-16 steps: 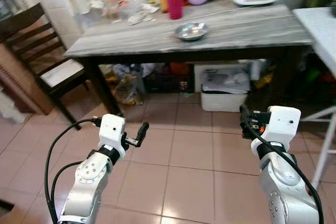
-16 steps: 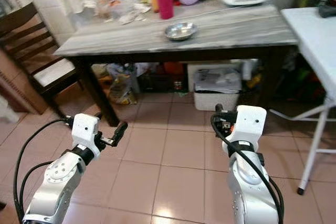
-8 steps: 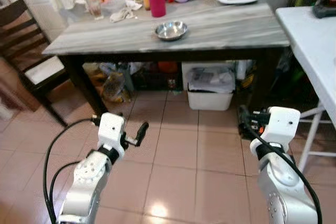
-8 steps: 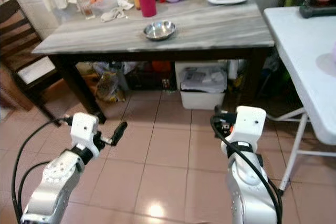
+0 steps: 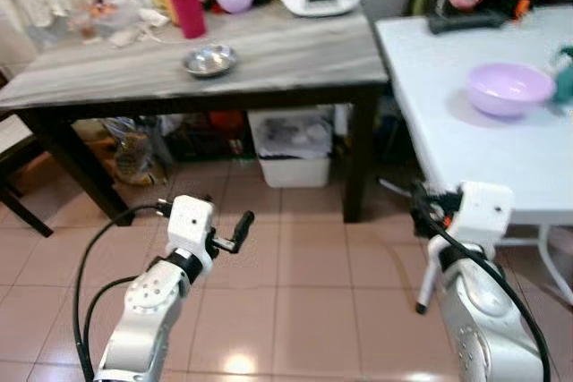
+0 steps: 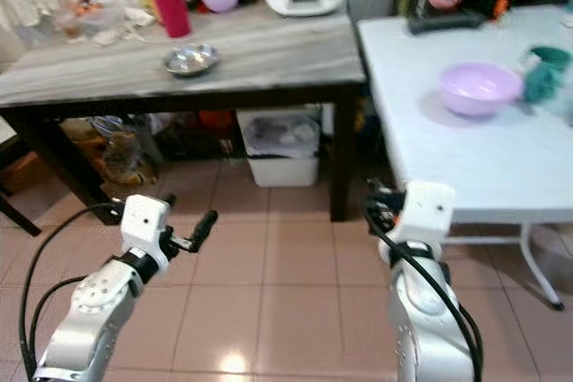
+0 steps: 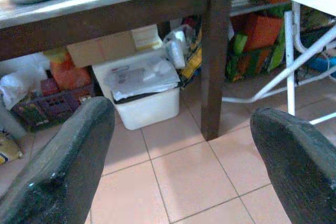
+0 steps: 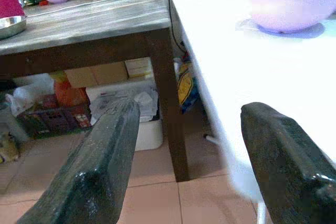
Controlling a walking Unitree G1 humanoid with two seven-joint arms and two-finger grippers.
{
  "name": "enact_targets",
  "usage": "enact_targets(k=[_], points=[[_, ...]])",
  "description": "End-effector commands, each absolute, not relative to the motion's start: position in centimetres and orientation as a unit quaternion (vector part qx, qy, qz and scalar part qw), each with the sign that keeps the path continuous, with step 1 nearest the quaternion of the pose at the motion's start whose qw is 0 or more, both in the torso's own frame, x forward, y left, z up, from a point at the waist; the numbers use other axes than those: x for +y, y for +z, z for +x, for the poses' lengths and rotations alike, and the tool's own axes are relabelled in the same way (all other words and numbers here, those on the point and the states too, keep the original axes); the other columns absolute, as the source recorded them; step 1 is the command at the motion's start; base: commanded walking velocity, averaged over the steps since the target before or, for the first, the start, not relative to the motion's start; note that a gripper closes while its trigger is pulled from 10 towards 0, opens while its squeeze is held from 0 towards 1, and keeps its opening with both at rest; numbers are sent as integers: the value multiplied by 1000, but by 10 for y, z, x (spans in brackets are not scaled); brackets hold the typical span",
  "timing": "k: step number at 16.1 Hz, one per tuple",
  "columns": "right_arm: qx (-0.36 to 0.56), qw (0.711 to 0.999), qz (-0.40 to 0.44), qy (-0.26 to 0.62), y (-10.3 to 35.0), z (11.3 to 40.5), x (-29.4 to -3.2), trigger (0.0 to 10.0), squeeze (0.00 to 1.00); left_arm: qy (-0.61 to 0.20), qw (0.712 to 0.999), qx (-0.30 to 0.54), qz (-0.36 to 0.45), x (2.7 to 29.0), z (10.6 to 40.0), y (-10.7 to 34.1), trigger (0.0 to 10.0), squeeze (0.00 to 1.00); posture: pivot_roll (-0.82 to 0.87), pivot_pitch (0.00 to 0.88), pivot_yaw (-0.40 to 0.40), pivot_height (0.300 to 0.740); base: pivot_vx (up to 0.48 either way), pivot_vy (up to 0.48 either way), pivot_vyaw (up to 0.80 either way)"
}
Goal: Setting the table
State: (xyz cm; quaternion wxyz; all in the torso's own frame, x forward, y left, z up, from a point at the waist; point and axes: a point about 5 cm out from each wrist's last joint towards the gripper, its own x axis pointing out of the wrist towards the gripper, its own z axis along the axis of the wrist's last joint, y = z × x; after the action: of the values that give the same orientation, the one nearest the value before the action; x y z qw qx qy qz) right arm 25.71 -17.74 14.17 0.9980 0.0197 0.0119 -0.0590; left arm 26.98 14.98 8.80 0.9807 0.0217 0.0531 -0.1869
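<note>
Now your view has turned right: the white table (image 5: 448,123) with the purple bowl (image 5: 508,89) has come in beside the grey table (image 5: 269,55). Both the left gripper (image 7: 173,156) and right gripper (image 8: 189,166) hang open and empty, so you still approach.

lilac plastic bowl (image 5: 509,89) upright on white folding table (image 5: 466,145) at right, small steel bowl (image 5: 210,61) upright on grey wooden table (image 5: 295,51) at far left, near its front edge
</note>
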Motion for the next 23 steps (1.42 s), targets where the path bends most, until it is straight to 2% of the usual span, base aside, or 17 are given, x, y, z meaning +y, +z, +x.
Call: enact_targets(k=[1, 6, 9, 13, 23], points=[[9, 998, 19, -65, 143, 257, -181, 10000, 0, -193, 980, 49, 20, 146, 271, 91, 10000, 0, -240, 34, 138, 740, 0, -424, 0], [7, 998, 20, -62, 144, 260, -179, 10000, 0, -195, 979, 48, 21, 145, 271, 91, 10000, 0, -239, 32, 139, 740, 0, -426, -649], [6, 998, 21, -60, 144, 260, -178, 10000, 0, -195, 979, 47, 20, 144, 271, 91, 10000, 0, -239, 33, 137, 740, 0, -416, 0], [4, 998, 19, -59, 145, 261, -176, 10000, 0, -194, 980, 35, 10, 144, 272, 95, 10000, 0, -238, 32, 138, 740, 0, 0, 0], [2, 998, 3, -59, 144, 261, -176, 10000, 0, -254, 966, 34, -33, 132, 267, 100, 10000, 0, -239, 35, 141, 740, 55, 0, 0]])
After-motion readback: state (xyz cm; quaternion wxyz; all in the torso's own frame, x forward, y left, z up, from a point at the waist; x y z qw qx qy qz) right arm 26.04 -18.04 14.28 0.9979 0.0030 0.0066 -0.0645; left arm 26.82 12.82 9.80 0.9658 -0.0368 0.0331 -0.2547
